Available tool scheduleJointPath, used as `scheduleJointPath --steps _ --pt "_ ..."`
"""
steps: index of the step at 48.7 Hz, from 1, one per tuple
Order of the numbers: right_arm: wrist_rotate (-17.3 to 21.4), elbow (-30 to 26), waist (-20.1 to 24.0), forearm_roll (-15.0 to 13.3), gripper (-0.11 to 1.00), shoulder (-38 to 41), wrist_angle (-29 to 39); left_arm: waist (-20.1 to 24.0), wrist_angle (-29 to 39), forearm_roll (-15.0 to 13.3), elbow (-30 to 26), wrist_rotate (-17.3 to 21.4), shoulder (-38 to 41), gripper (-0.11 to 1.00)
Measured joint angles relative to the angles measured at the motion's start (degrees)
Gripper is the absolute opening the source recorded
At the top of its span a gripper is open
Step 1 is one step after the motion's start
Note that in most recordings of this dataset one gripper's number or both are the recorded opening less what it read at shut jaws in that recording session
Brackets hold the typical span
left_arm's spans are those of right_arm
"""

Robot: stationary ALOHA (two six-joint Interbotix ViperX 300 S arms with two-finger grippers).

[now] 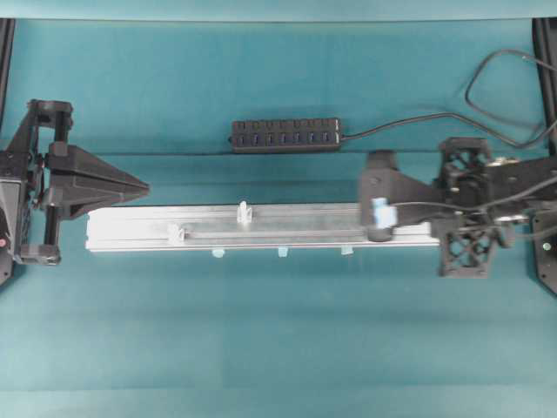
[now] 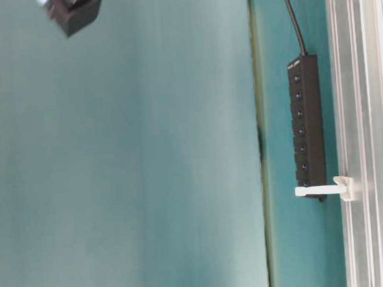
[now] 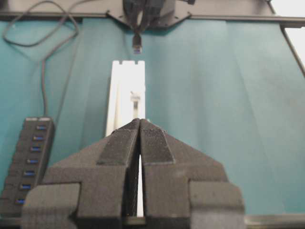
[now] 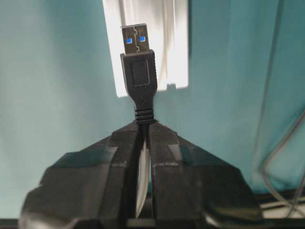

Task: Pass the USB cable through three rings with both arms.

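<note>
With plug in hand, we note:
right gripper (image 4: 143, 131): clamped on USB cable (image 4: 139, 71), over silver rail (image 1: 261, 239) right end
rings (image 1: 244, 212): leftward along rail axis
left gripper (image 1: 139, 186): closed, empty

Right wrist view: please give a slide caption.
Right tool shut on the USB cable, plug pointing toward the silver rail.

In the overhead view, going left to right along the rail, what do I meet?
Left gripper → first ring → second ring → right gripper, shut on the USB cable. The third ring can't be made out.
</note>
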Motion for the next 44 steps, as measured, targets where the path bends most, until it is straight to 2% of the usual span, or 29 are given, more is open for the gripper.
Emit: scheduleJointPath --steps 11,25,44 --pt "0.4 5.1 -0.4 -0.1 -0.08 -0.3 -8.6 0.0 0.0 0.0 -0.4 0.0 0.0 0.02" --pt "1.4 8.8 -2.1 -0.1 -0.08 0.3 -15.5 0.0 0.0 -0.1 -0.5 0.0 0.1 0.02" --pt "1.4 9.4 -2.5 0.0 -0.08 3.6 -21.4 0.0 0.0 0.0 -1.0 0.0 0.2 0.02"
